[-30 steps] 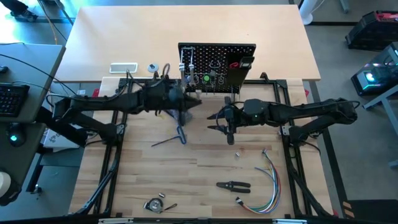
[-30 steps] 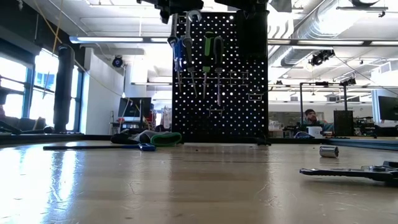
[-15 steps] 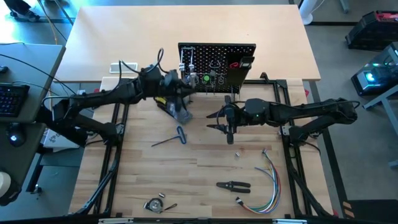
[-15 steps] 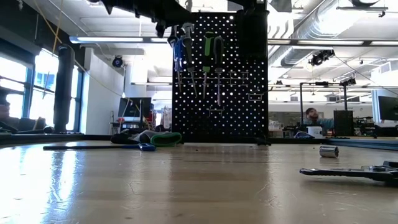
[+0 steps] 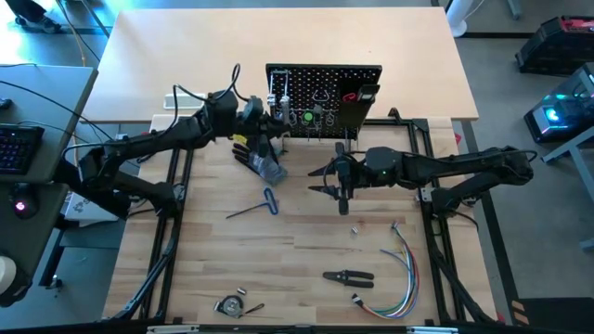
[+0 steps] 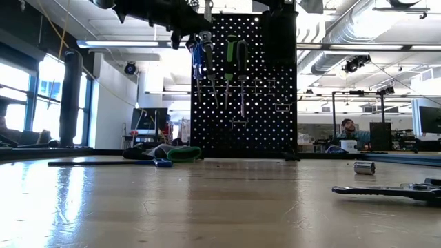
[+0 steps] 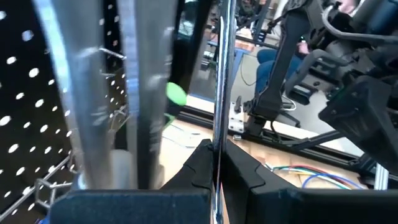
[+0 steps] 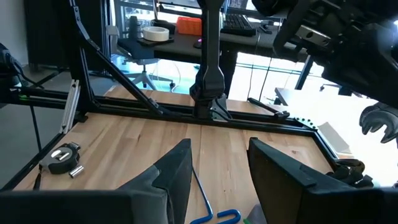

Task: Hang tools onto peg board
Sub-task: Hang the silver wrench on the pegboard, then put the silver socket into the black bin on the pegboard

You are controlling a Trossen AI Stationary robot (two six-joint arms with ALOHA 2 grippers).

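The black peg board (image 5: 323, 97) stands upright at the table's far side, with several tools hanging on its hooks (image 6: 234, 58). My left gripper (image 5: 265, 121) is at the board's left end, shut on a thin silver wrench (image 7: 219, 87). My right gripper (image 5: 340, 184) is open and empty above the table in front of the board. A blue-handled hex key (image 5: 264, 203) and pliers (image 5: 348, 276) lie flat on the table. My left gripper pinches the silver wrench's flat shaft (image 7: 217, 163) between its two fingers, which lie across the shaft. The wrench shows edge-on and stretches away past the fingertips. It is lifted clear of the table, beside the board's hanging tools (image 6: 204, 41).
A black glove (image 5: 264, 163) lies in front of the board's left end. A bundle of coloured wires (image 5: 401, 271) lies at the near right, a small socket (image 5: 355, 232) mid-table, and a round tool (image 5: 229, 304) near the front edge. People sit in the room behind.
My left gripper has gone from above the glove toward the table's far edge and the board's left end, carrying the wrench. The glove now shows uncovered.
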